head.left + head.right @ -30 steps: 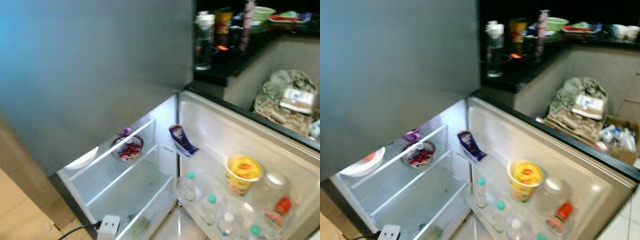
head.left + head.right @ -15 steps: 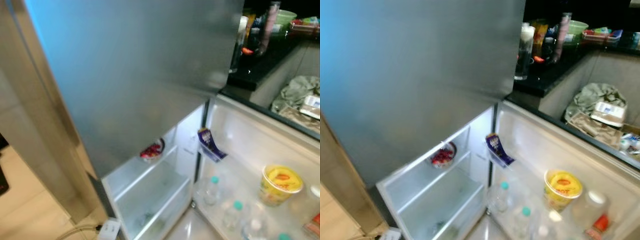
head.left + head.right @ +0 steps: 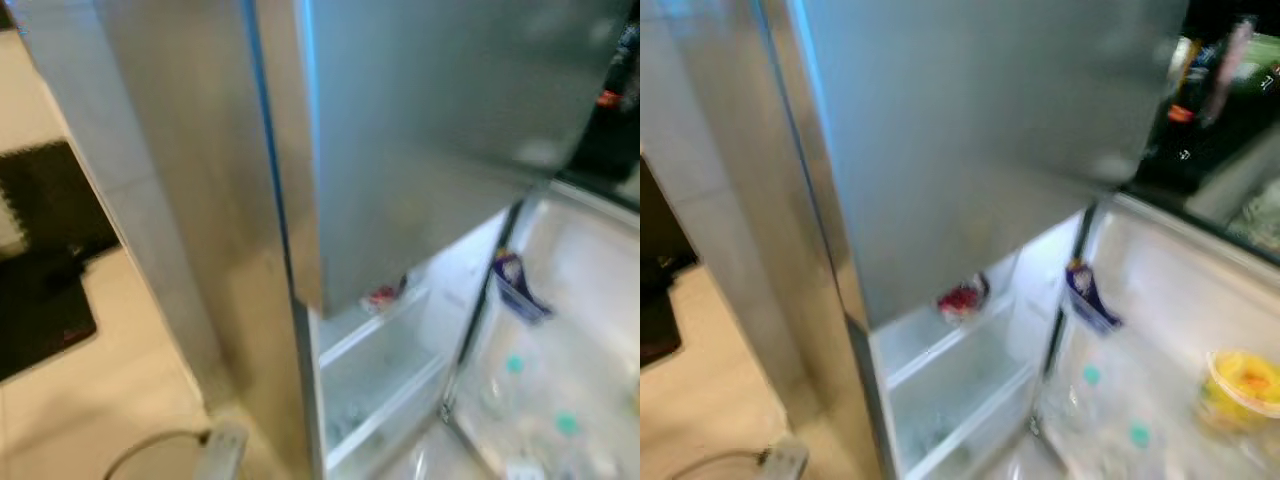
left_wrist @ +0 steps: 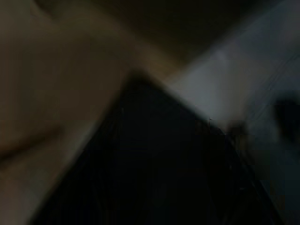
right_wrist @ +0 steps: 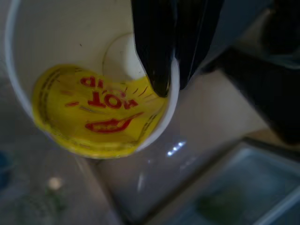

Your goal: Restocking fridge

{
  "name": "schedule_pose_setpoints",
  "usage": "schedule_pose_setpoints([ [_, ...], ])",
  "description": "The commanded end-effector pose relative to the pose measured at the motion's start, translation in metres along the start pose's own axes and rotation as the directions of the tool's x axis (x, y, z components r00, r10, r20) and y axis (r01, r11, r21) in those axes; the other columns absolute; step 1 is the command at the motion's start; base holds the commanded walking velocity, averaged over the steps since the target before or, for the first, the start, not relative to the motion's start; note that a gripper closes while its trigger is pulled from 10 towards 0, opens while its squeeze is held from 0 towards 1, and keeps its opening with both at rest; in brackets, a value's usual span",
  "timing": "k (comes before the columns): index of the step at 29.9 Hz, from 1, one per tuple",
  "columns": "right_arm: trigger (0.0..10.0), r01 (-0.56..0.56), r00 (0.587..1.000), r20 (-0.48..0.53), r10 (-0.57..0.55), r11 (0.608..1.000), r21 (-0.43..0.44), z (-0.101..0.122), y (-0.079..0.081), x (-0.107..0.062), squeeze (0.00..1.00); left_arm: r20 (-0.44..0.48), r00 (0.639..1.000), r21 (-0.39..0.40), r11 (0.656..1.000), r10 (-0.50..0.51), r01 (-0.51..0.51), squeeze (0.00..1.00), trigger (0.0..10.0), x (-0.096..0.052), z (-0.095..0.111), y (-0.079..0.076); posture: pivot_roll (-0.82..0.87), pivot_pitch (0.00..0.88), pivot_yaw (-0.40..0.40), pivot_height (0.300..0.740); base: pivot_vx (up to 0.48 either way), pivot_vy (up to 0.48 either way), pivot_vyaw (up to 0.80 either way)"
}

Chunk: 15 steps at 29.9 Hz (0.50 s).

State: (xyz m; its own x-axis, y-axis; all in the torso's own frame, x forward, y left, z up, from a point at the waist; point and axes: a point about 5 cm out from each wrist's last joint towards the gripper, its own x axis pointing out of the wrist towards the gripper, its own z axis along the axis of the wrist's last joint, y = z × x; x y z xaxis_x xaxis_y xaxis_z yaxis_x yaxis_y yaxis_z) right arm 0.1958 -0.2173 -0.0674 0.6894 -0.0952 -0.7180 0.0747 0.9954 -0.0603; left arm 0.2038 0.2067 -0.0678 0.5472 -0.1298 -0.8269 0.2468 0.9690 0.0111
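The right gripper (image 5: 169, 86) shows in its wrist view with its two long black fingers (image 5: 152, 42) drawn close together, tips nearly meeting, pinching the white rim of a yellow cup (image 5: 93, 117): one finger sits inside the rim, the other outside. The fingers run straight out from the wrist and the grip sits at one edge of the cup, not across it. The left wrist view is very dark and blurred; a black shape can be made out there, but whether it is that arm's fingers cannot be told.
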Motion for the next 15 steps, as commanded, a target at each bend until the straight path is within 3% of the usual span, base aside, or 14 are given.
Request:
schedule_pose_setpoints([
  [1, 10.0, 0.029, 0.999, -0.028, -0.028, 1.0, 0.009, -0.0086, -0.0096, -0.0031, 0.0, 0.067, 0.998, 0.034, 0.999, 0.016, -0.018, 0.0, 10.0, 0.0001, 0.0245, 0.0072, -0.13, 0.135, 0.123, 0.74, 0.0, -0.472, 0.0],
  [15, 10.0, 0.035, 0.999, -0.028, -0.034, 0.999, 0.03, -0.0129, -0.0066, -0.0045, 0.0, 0.056, 0.998, 0.08, 0.997, 0.007, -0.012, 0.0, 10.0, -0.001, 0.0256, 0.0105, -0.12, 0.138, 0.135, 0.74, 0.0, -0.472, 0.0],
])
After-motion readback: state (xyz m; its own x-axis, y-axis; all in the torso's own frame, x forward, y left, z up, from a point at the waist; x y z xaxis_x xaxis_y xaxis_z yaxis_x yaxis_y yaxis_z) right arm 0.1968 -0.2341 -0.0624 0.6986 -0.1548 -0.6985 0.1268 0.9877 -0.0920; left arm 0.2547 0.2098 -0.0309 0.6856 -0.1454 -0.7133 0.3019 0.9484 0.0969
